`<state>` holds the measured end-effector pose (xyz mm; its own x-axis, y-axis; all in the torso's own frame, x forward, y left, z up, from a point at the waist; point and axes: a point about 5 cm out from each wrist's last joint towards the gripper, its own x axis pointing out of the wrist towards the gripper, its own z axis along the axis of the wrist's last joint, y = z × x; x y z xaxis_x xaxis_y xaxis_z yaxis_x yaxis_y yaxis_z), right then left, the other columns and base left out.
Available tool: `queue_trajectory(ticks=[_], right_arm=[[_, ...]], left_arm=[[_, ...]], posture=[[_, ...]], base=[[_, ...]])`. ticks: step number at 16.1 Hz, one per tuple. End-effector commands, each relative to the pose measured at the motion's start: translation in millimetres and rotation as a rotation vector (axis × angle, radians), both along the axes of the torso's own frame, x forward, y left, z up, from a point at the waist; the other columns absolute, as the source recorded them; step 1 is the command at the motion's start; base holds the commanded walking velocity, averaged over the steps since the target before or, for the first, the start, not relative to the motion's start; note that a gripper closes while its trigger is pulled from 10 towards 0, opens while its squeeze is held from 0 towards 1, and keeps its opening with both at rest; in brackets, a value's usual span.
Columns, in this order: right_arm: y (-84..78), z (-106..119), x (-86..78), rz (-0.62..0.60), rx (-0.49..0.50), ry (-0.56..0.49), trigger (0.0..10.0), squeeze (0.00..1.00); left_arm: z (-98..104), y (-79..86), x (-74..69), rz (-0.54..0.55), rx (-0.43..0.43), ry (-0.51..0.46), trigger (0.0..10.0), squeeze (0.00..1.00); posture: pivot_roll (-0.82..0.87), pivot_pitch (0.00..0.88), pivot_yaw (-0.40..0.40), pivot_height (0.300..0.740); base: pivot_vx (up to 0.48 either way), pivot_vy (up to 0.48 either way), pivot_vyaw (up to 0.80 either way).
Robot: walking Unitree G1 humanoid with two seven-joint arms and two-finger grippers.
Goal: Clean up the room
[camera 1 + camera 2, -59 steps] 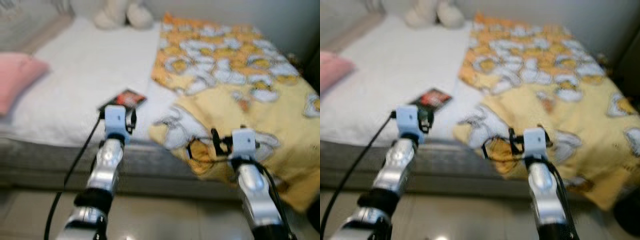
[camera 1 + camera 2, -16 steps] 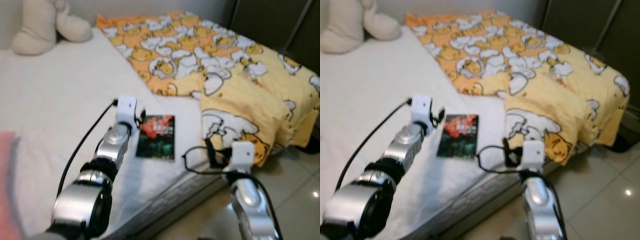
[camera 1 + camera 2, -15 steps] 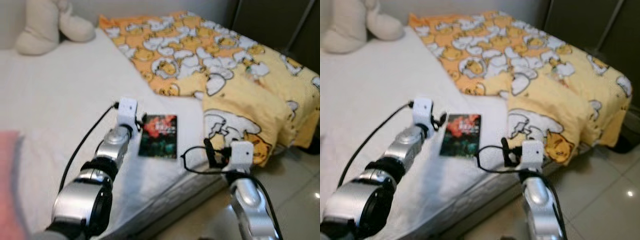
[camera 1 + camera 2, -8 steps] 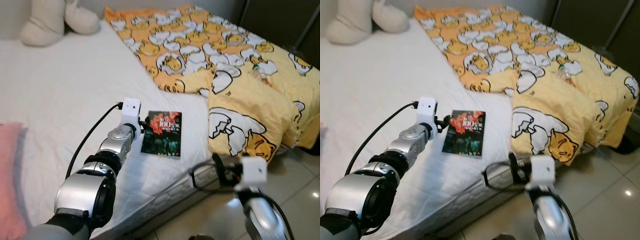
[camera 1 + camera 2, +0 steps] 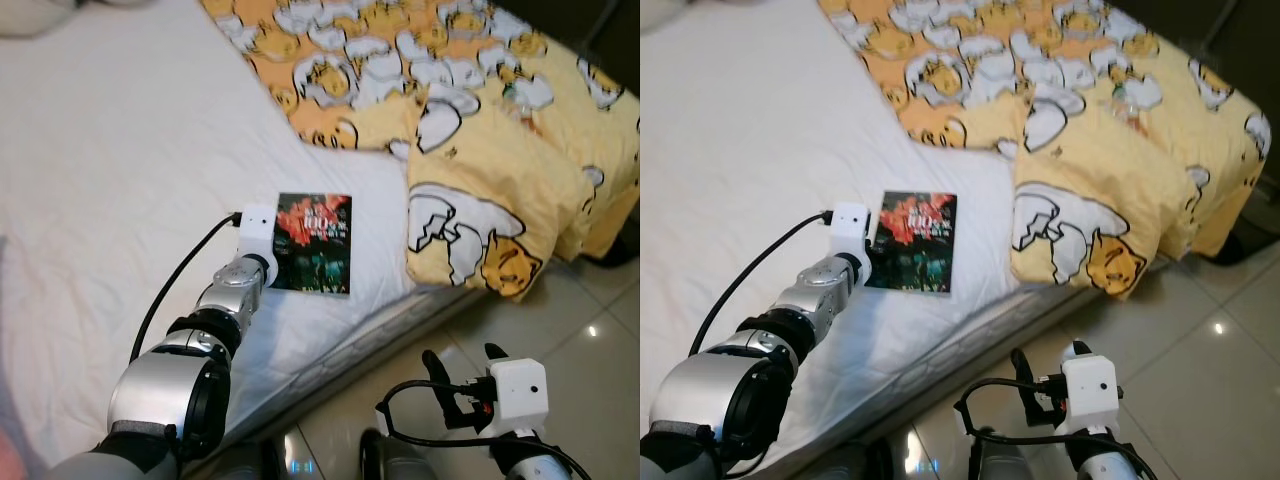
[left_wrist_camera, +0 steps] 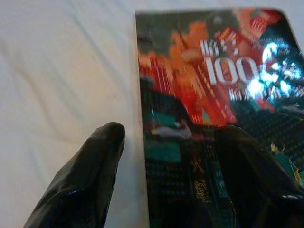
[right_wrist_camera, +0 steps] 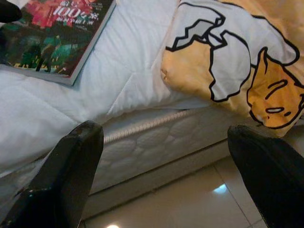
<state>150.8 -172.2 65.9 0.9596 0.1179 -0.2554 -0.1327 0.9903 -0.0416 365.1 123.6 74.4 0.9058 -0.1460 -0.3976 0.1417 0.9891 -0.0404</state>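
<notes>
A book [image 5: 315,243] with a dark red and green cover lies flat on the white sheet [image 5: 120,150] near the bed's edge. My left gripper [image 6: 168,142] is open at the book's near corner. One finger [image 6: 92,166] rests on the sheet beside the spine and the other finger [image 6: 249,164] lies over the cover. My left arm [image 5: 225,300] stretches across the mattress to it. Lower down, my right gripper [image 5: 460,365] hangs open over the floor beside the bed, holding nothing.
A yellow duvet [image 5: 480,150] with a cartoon egg pattern covers the bed's right half and folds over just right of the book. The mattress side [image 7: 156,137] drops to a glossy tiled floor [image 5: 570,320]. A dark object [image 5: 622,250] sits at the far right.
The view has tilted down and shifted over the bed. My right arm has moved from the bed's edge out over the floor. The left gripper has come down to the book's corner.
</notes>
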Motion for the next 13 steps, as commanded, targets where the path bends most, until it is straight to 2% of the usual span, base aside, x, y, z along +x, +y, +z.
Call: queue_trajectory(ticks=[1,2,5,8,10,11,12,13], right_arm=[[-0.8,3,-2.7,0.007,0.005,0.01,10.0,0.0],[-1.1,3,-3.6,0.006,0.01,0.016,10.0,0.0],[9.2,6,-3.1,0.097,0.062,0.04,10.0,0.0],[11.5,5,-4.4,0.148,0.093,0.084,10.0,0.0],[12.8,3,-5.4,0.191,0.11,0.114,10.0,0.0],[12.6,3,-4.1,0.19,0.109,0.113,10.0,0.0],[12.5,3,-3.0,0.191,0.107,0.115,10.0,0.0],[12.3,3,-3.2,0.193,0.105,0.116,10.0,0.0]], left_arm=[[-4,-2.0,-2.9,0.001,-0.018,0.003,10.0,0.0],[-5,-2.0,-3.6,-0.005,0.014,-0.003,10.0,0.0],[-10,-2.7,-6.6,-0.001,0.02,0.011,10.0,0.0],[-11,-6.0,-7.2,-0.013,-0.013,0.027,10.0,0.0],[-16,-15.8,-11.0,-0.081,-0.01,0.066,10.0,0.0],[-19,-16.9,-13.5,-0.094,0.002,0.082,8.0,0.0],[-21,-16.6,-14.8,-0.095,0.016,0.09,0.0,0.0],[-21,-17.2,-15.1,-0.098,0.014,0.088,0.0,0.0]], posture=[[-0.29,0.251,-0.011,0.74],[-0.29,0.255,-0.011,0.74],[-0.29,0.265,-0.011,0.74],[-0.29,0.271,-0.01,0.74],[-0.29,0.27,-0.01,0.74],[-0.29,0.271,-0.01,0.74],[-0.29,0.271,-0.01,0.74],[-0.29,0.274,-0.013,0.74]], base=[[0.0,0.0,0.0],[0.0,0.0,0.0],[0.0,0.0,0.0],[0.0,0.0,0.0],[0.0,0.0,0.0],[0.0,0.0,0.0],[0.0,0.0,0.0],[0.0,0.0,0.0]])
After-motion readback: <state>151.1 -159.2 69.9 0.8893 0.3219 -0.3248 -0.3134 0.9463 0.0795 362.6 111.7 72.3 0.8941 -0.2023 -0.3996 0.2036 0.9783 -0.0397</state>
